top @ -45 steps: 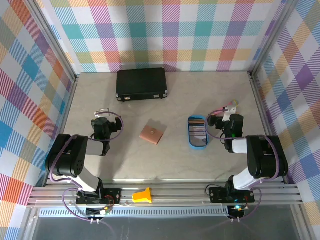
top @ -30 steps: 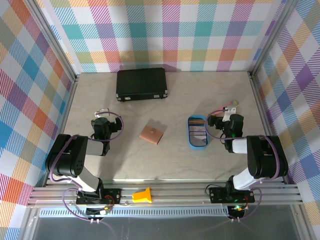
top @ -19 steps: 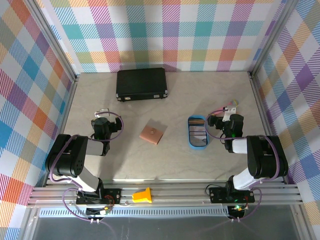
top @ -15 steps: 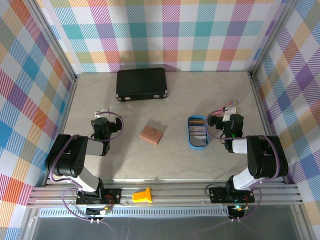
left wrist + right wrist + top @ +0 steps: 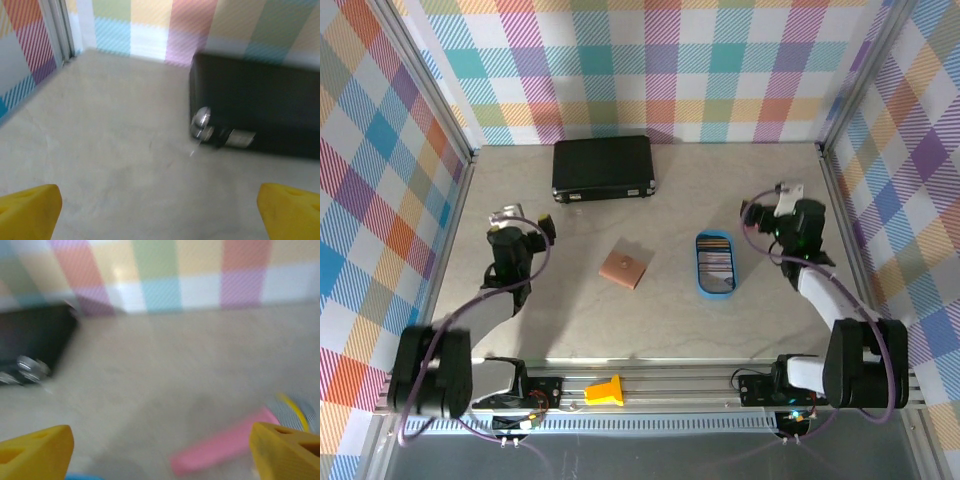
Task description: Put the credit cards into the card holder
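I am holding my left fingers (image 5: 527, 218) spread wide, gripping nothing, and my right fingers (image 5: 768, 200) are standing apart and empty too. The cards (image 5: 716, 257) are lying in the blue tray (image 5: 701, 276). The card holder (image 5: 623, 267) is lying closed on the worktop (image 5: 650, 330), left of the tray and not touching it. The black case (image 5: 603, 168) is sitting shut at the back.

- We note the right gripper (image 5: 160, 455), its yellow tips wide apart at the bottom corners, nothing between them.
- Black case (image 5: 30, 337) at left, with a silver latch (image 5: 31, 367).
- Pink toy microphone (image 5: 225, 444) on the table (image 5: 165, 370).
- Plaid wall (image 5: 160, 275) behind; the view is blurred.
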You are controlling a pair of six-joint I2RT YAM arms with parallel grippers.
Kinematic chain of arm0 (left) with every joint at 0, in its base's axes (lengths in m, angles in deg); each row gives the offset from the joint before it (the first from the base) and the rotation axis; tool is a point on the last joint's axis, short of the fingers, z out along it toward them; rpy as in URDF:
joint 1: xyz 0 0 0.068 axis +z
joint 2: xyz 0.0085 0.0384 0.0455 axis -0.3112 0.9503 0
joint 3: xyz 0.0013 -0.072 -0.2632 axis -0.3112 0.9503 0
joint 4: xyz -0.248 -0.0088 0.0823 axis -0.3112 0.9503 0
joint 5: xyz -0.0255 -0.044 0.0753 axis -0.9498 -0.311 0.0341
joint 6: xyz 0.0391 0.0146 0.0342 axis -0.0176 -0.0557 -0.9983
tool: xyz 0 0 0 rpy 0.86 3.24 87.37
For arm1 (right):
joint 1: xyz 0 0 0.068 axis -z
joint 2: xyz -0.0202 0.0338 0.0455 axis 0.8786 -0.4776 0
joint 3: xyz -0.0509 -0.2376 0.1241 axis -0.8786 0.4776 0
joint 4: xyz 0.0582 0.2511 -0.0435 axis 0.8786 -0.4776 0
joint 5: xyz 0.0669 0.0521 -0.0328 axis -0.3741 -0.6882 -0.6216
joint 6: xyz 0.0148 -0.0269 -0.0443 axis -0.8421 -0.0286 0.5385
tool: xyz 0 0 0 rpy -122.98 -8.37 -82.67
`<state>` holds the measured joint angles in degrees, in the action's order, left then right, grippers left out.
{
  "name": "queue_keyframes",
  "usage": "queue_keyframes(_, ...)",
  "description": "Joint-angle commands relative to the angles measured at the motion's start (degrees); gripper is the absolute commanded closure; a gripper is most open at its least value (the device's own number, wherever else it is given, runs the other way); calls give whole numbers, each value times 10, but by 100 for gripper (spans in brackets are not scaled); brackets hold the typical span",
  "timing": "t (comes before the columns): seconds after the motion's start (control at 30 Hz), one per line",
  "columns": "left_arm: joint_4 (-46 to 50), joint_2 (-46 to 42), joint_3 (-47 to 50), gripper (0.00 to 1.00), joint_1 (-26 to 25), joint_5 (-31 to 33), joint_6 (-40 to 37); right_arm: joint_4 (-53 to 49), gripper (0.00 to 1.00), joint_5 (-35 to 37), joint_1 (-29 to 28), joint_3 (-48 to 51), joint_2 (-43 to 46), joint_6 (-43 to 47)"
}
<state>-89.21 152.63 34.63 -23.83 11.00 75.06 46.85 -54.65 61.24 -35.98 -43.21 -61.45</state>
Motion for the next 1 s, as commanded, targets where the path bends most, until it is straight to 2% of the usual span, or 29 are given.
queue_keyframes(0.0,184,-63,-73,0,0,-90,141,-170,16,-153,-23,-92,-19,-47)
queue_keyframes(0.07,241,-72,-98,0,0,-170,225,-232,21,-190,-68,-151,-59,-35)
queue_keyframes(0.17,283,-71,-99,2,0,-271,317,-313,23,-192,-162,-220,-119,20)
queue_keyframes(0.23,292,-71,-83,4,-3,-312,365,-354,26,-197,-213,-254,-162,40)
queue_keyframes(0.3,299,-74,-66,4,-4,-342,391,-373,34,-242,-239,-276,-206,31)
queue_keyframes(0.37,321,-76,-52,5,-7,-360,411,-384,38,-263,-263,-290,-248,17)
queue_keyframes(0.47,356,-68,-47,5,-15,-386,413,-414,38,-251,-291,-314,-299,12)
queue_keyframes(0.63,379,-45,-46,7,-35,-395,407,-470,41,-250,-309,-370,-379,6)
queue_keyframes(0.97,387,-7,-64,7,-63,-381,400,-494,47,-257,-330,-415,-451,6)
